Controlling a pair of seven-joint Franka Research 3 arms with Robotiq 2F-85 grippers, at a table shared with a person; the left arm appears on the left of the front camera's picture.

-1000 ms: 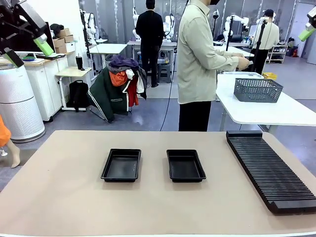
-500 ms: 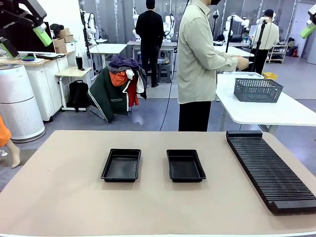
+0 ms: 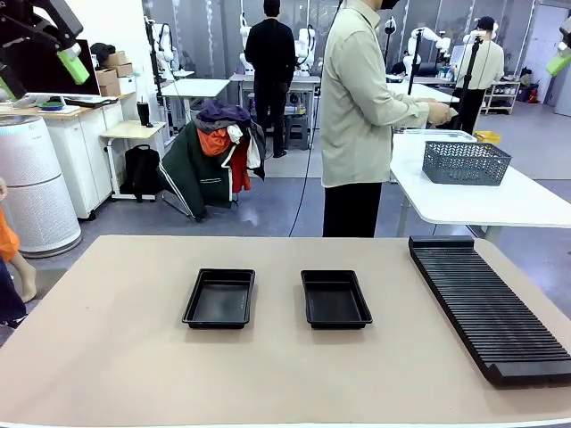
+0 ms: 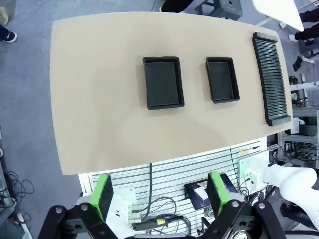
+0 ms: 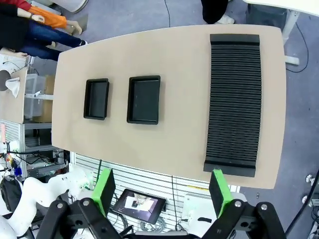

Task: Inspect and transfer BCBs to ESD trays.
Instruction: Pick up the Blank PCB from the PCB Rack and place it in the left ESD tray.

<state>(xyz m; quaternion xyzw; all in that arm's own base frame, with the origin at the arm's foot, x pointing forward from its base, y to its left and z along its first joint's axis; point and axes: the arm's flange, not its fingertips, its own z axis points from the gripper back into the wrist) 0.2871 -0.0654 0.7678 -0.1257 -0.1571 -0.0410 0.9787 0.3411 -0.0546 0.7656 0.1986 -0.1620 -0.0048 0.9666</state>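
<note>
The left tray [image 3: 219, 300] and the right tray [image 3: 335, 300] are set side by side, apart, at the middle of the bench [image 3: 116, 357], and both floors are bare; the rack [image 3: 491, 308] is laid along the right edge. The left gripper [image 4: 160, 194] and the right gripper [image 5: 162, 191] are positioned high above the bench, jaws spread wide, nothing held. The task is judged not yet begun: all boards are left to be inspected and transferred.
</note>
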